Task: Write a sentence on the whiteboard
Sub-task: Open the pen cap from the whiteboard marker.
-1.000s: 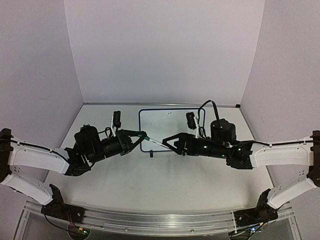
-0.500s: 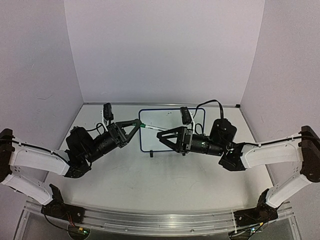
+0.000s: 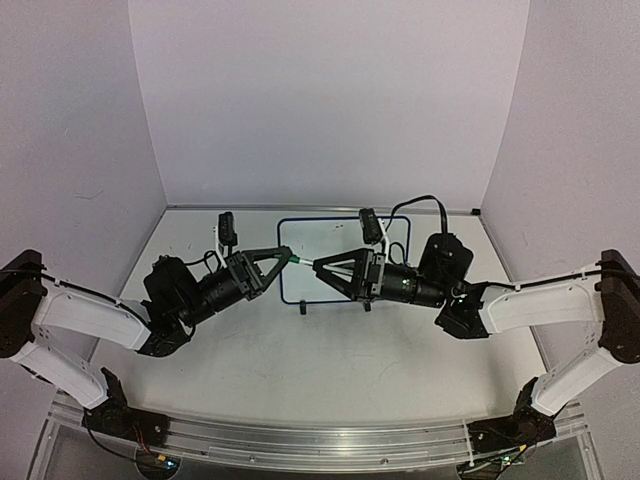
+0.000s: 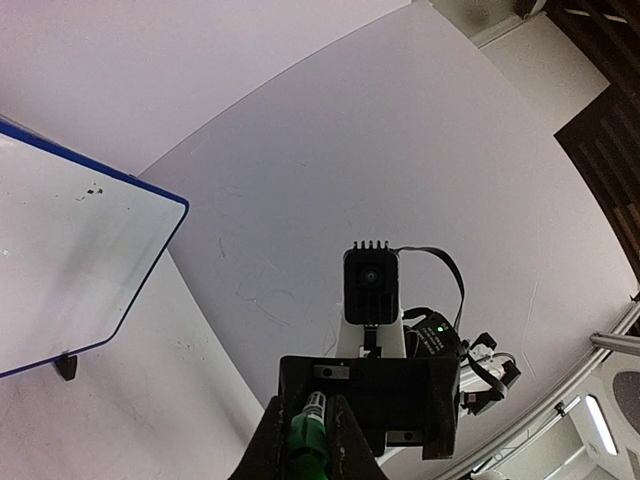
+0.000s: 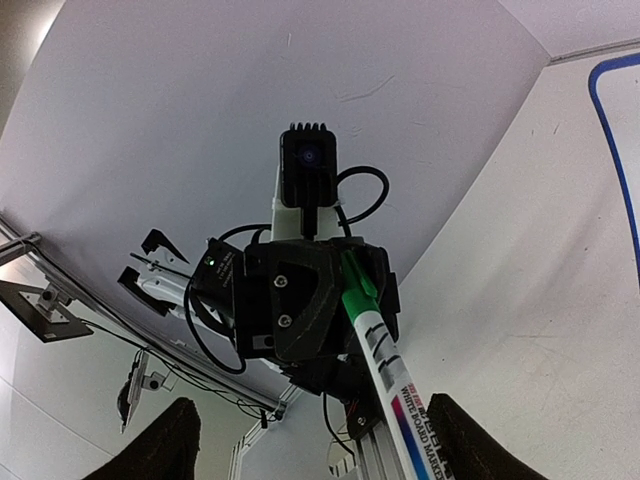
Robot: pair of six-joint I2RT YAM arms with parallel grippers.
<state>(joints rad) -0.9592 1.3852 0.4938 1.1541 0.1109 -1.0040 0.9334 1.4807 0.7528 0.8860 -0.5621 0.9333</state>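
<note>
Basically nothing is written so far. The whiteboard is blank apart from a couple of tiny specks, with a blue frame and little black feet, and it sits just beyond and below the spot where the two sets of jaws meet. The left gripper is clamped on the green cap of the pen. The right gripper has its jaws spread wide around the barrel, not pinching it as far as I can see. I reckon the uncapping and all the writing are left to do
</note>
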